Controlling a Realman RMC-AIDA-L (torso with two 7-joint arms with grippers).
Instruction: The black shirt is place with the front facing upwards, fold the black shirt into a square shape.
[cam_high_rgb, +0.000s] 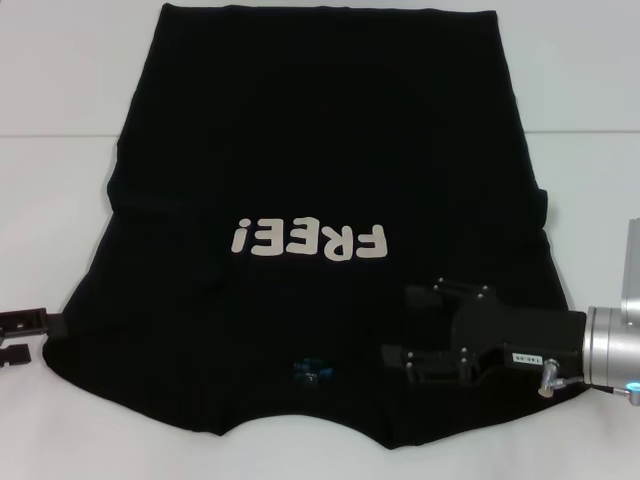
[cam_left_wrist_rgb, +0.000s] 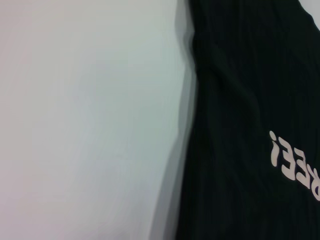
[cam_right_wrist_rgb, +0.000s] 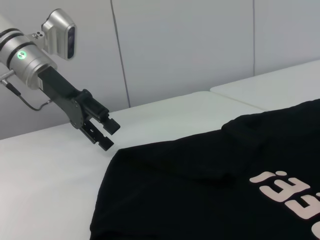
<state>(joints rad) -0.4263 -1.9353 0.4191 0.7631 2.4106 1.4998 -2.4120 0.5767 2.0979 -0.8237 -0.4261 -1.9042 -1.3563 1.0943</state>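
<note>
Collar nearest, black shirt (cam_high_rgb: 320, 150) lengthwise away

The right pincer (cam_high_rgb: 400, 325) is seen at about four o'clock in the head view, reached in level from the right edge on a silver wrist, its two black fingers spread apart. The left pincer (cam_right_wrist_rgb: 106, 134) is held low at eight o'clock, angled downward, fingers likewise parted.
</note>
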